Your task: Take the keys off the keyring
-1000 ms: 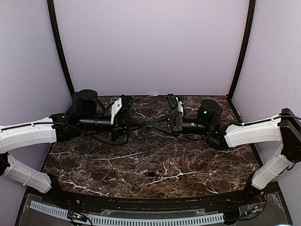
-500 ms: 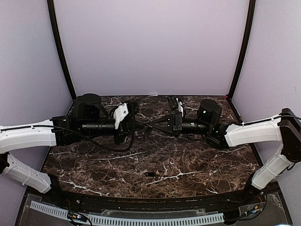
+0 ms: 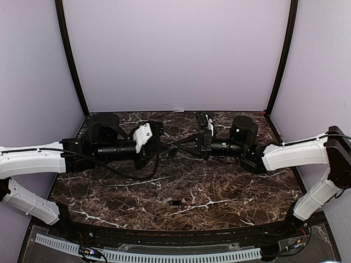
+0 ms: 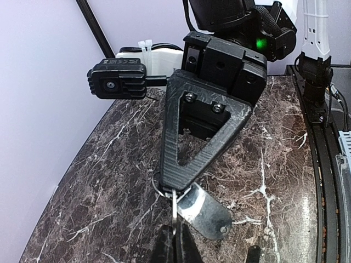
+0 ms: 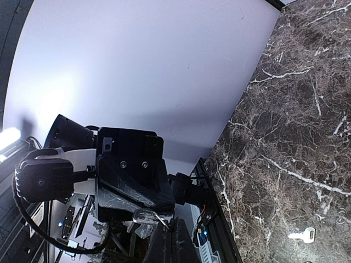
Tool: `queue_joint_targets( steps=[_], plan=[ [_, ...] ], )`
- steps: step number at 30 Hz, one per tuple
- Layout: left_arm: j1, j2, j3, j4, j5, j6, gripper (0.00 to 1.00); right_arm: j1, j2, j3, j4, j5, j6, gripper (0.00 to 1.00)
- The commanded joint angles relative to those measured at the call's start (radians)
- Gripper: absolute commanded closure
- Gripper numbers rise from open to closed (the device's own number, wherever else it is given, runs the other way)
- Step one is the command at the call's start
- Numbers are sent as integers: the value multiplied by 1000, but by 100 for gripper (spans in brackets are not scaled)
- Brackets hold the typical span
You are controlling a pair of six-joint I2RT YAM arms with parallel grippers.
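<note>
Above the middle of the marble table (image 3: 109,192) my two grippers meet tip to tip. The left gripper (image 4: 175,234) is shut on a thin silvery key (image 4: 174,211) seen edge-on. My right gripper (image 5: 171,226) is shut on the wire keyring (image 4: 157,184), which loops round its fingertips. A second flat silver key (image 4: 207,215) hangs from the ring beside the left fingers. In the top view the left gripper (image 3: 163,148) and right gripper (image 3: 180,146) nearly touch. One loose key (image 3: 175,203) lies on the table nearer the front, also showing as a pale key (image 5: 301,235) in the right wrist view.
Purple walls close in the back and both sides, with black corner posts (image 3: 74,60). A white cable rail (image 3: 148,255) runs along the front edge below the arm bases. Both forearms reach in from the sides well above the table.
The left wrist has rolled, swinging its white camera mount round and to the right, and the left gripper has edged toward the right one. The right arm has stayed almost still.
</note>
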Motion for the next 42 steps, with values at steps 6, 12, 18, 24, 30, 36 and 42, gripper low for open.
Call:
queue_joint_targets(
  steps=[6,12,18,24,30,36,42],
  plan=[
    [-80,-40,-39,-107,39,50,100,-83,-25,14,96,217,29,100],
    [-122,-23,-40,-115,-16,77,100,-83,-31,21,95,242,34,100],
    [-148,-19,-45,-112,-47,89,100,-85,-33,21,98,262,43,100],
    [-158,-25,-55,-94,-59,95,100,-85,-23,29,111,263,43,100],
    [-158,10,-30,-108,-48,95,100,-75,-6,50,119,254,37,100],
    [-159,35,-18,-118,-71,99,100,-48,2,76,112,279,17,100],
    [-178,48,-26,-110,-111,119,100,-29,26,88,141,325,26,100]
  ],
)
